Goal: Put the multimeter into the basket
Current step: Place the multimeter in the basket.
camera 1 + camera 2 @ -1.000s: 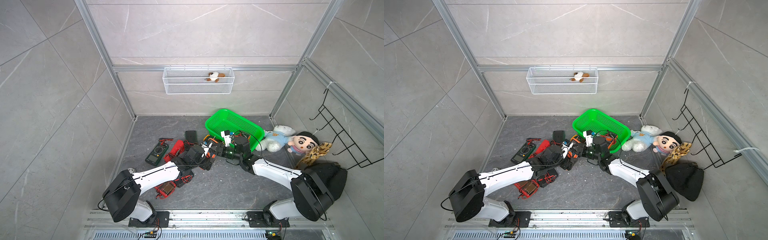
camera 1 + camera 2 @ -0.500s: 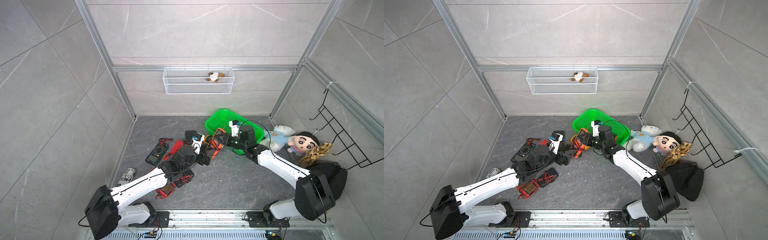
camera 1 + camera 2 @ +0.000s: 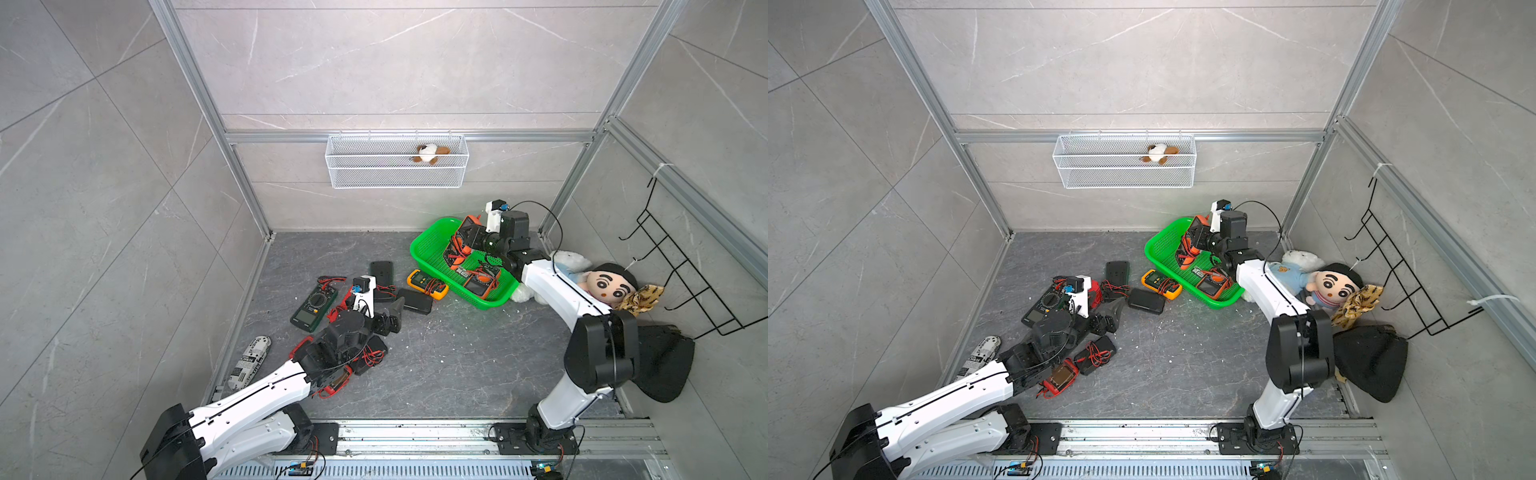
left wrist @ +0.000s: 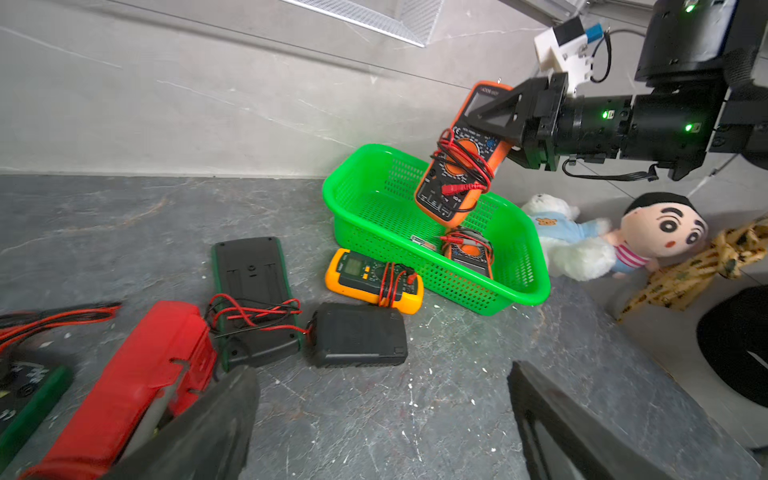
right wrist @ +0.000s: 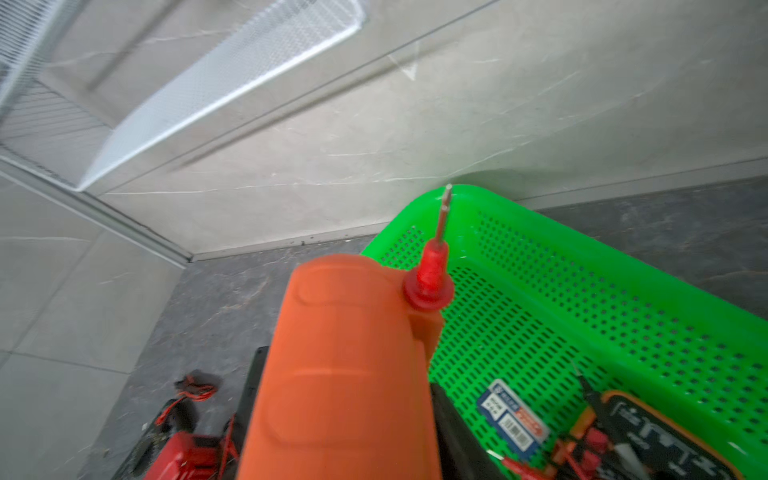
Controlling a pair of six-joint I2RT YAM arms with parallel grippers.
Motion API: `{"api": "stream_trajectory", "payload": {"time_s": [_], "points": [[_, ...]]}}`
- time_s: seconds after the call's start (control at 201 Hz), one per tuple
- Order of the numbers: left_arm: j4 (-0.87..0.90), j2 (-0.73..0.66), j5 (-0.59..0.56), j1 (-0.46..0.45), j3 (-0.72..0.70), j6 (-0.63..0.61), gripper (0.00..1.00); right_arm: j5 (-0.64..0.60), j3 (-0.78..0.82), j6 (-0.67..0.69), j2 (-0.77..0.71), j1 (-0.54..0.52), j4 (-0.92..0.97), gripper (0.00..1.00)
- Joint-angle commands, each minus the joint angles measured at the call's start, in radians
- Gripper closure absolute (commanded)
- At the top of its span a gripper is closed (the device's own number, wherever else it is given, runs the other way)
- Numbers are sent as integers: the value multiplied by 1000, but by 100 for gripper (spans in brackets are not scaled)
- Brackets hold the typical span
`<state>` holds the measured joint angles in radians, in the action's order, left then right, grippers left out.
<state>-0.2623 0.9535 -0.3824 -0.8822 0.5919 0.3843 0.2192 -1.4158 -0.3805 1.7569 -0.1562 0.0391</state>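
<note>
One meter (image 4: 469, 253) sits in the basket (image 4: 457, 278) under my right gripper (image 4: 505, 133), which clamps a multimeter (image 4: 457, 174), unreleased. Several floor meters (image 4: 374, 278) wait before my left gripper (image 4: 380, 374), wide, empty.

Brightly and evenly lit from overhead in both top views, sharp throughout, with only faint soft shadows beside the green basket (image 3: 432, 243) and slight wide-angle bowing toward the corners. Crisp at middle distance in the left wrist view, as on the orange multimeter (image 4: 457, 174), yet blurred and dark on the left gripper's own fingers (image 4: 199, 432) nearest the lens, with stretching toward the borders. Soft and smeared in the right wrist view, with the multimeter's casing out of focus up close, the white wire-mesh basket (image 5: 232, 58) streaked, and the pale wall (image 5: 540, 104) nearly washed out.
</note>
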Motion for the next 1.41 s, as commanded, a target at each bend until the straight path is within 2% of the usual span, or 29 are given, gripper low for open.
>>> {"api": "stream_trajectory", "payload": {"time_s": [0.0,0.259,0.687,0.836,1.08,1.264,1.403], "points": [[-54,-42,-79,-1,-3,29,2,-24,-88,37,60,16,-13,92],[-23,-67,-146,-2,-26,55,2,-2,-173,36,197,69,20,92],[-42,-37,-167,-1,-32,63,2,295,-226,-64,361,79,-17,91],[-41,-42,-175,-1,-40,69,2,345,-165,-126,353,78,-72,92],[-55,-44,-182,-1,-46,73,2,429,18,-225,282,71,-222,93],[-67,-42,-182,-1,-46,71,2,427,115,-216,213,51,-243,94],[-71,-41,-178,-1,-44,71,2,367,102,-153,210,48,-157,84]]}}
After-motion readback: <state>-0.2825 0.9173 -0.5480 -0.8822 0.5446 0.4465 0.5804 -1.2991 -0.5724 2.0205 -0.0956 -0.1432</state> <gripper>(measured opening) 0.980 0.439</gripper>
